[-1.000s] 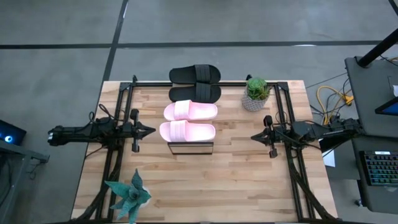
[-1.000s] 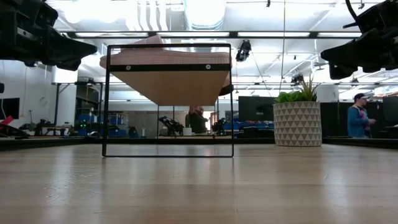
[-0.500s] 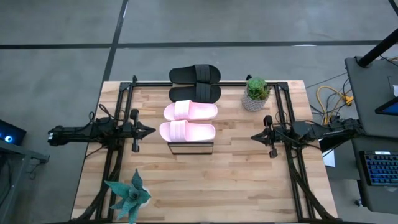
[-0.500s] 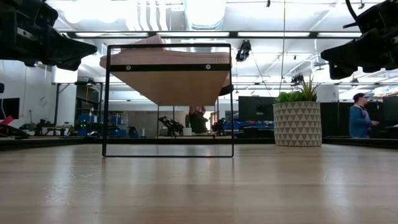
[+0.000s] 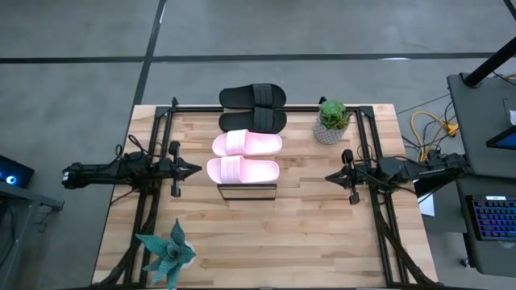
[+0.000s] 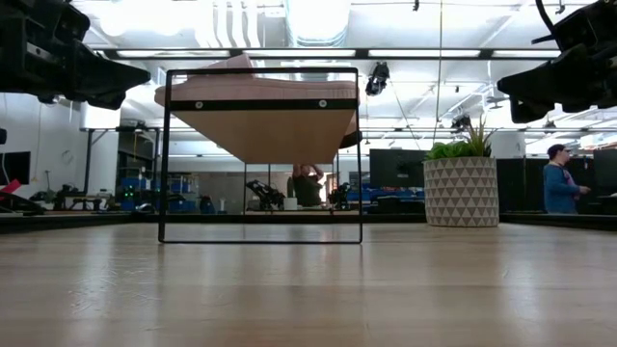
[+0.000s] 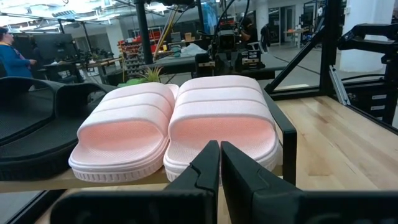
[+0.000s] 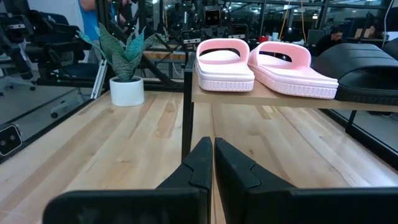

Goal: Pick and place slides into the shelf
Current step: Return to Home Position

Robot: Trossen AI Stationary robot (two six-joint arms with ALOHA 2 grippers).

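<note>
Evidently the slides lie between left end effector and right end effector.

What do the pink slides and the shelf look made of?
Light pink wide-strap slides: soft moulded foam or rubber, matte, judging by ribbed straps and thick one-piece soles. Narrow shelf: pale plank top, seemingly wood though grain is unclear, on a thin black frame, probably painted metal. Left gripper and right gripper wait at the sides.

Pale pink slide sandals and black slide sandals lie on a light wood plank shelf with a black metal frame. The round planter has triangles that look grey and white.
</note>
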